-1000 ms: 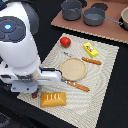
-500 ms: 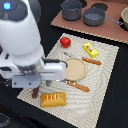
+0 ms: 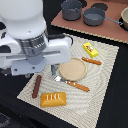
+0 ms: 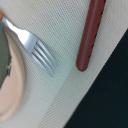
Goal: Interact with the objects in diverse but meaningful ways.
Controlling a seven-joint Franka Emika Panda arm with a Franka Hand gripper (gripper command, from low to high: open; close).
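Lying on the woven beige placemat (image 3: 102, 80): round tan plate (image 3: 73, 69) at centre, dark brown sausage (image 3: 37, 86) toward the exterior view's left edge, orange-yellow scored bread loaf (image 3: 53, 99) nearest the camera. Sitting beyond the plate, toward the exterior view's right: yellow rectangular block with red marks (image 3: 90, 49). Resting between plate and sausage: silver fork (image 4: 39, 52). Standing behind the mat: two grey pots (image 3: 94, 16).
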